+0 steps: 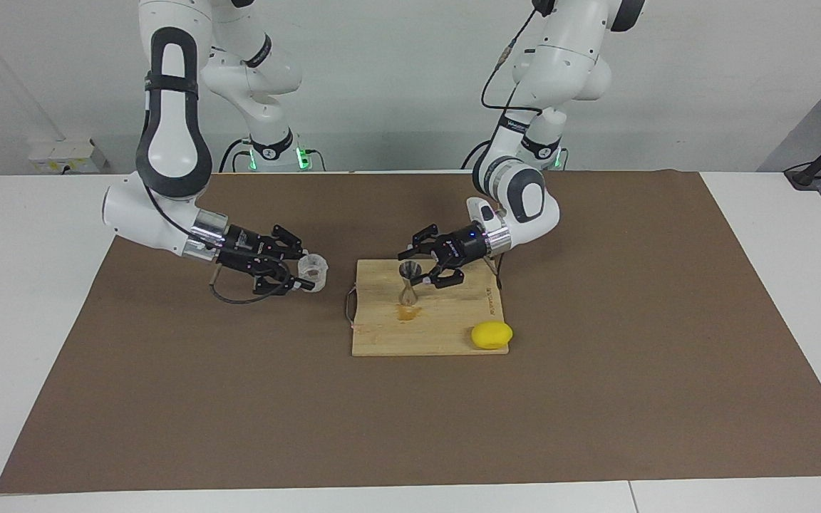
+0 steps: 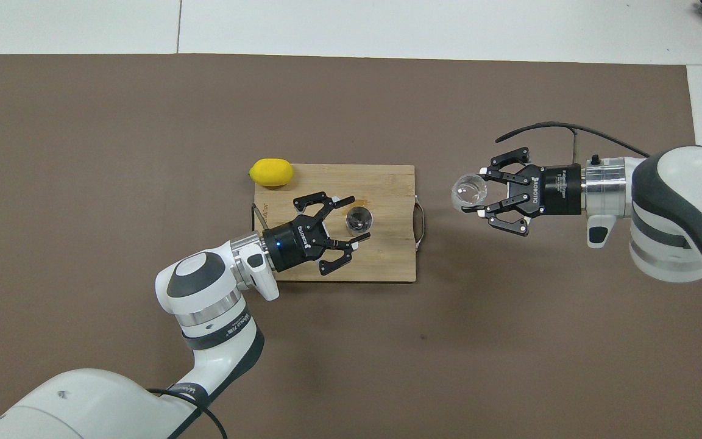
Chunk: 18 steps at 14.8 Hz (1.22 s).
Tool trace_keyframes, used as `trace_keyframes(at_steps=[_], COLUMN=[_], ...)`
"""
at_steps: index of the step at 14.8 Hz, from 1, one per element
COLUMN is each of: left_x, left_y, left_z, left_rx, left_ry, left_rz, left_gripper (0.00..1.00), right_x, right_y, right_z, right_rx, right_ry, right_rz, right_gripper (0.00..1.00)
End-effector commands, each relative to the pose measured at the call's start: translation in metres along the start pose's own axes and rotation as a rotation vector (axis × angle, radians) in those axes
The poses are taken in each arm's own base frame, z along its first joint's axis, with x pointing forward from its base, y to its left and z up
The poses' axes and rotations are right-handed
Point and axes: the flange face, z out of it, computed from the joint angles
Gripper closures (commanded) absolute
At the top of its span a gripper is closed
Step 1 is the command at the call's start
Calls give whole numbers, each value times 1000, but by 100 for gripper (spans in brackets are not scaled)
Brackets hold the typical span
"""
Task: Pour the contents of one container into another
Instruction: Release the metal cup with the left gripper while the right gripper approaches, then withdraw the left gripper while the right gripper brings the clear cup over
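The metal jigger (image 1: 408,279) stands upright on the wooden cutting board (image 1: 382,335); it also shows in the overhead view (image 2: 359,221). My left gripper (image 1: 419,268) is open, low over the board, with a finger on either side of the jigger's top and a gap to each; it also shows in the overhead view (image 2: 355,220). My right gripper (image 1: 308,275) is shut on the clear glass cup (image 1: 315,268) and holds it a little above the brown mat, beside the board's handle end. The overhead view shows this gripper (image 2: 478,191) and the cup (image 2: 467,190).
A yellow lemon (image 1: 492,335) lies at the board's corner farthest from the robots, toward the left arm's end (image 2: 272,172). An orange stain (image 1: 407,311) marks the board by the jigger. A metal handle (image 2: 419,223) sticks out of the board (image 2: 387,262). A brown mat (image 1: 596,399) covers the table.
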Motion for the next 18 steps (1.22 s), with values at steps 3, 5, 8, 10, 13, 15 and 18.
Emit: trace_keyframes(at_steps=[3,5,8,10,13,15,18], left_x=[-3,-3,-10,-9,-7,-6,-4], left_y=[-12,-14,-20,-28,-43,-55,-69], left_z=[-13,-18,-37,-53,-86,-114,-155], left_rx=[25,28,27,14,-8,-19,-55], left_ry=[22,31,31,28,15,13,4], left_rz=[14,10,6,22,53,71,104], left_gripper=[1,1,1,1,1,1,1], right_x=[-6,-6,-11,-24,-37,-48,-56], right_y=[13,13,15,20,30,36,39], right_z=[1,1,8,21,40,50,60], right_rx=[-27,-27,-40,-62,-116,-145,-160], right_ry=[4,4,4,4,41,66,101], right_rz=[-31,-29,-35,-56,-97,-113,-96], right_gripper=[100,100,100,100,100,100,100])
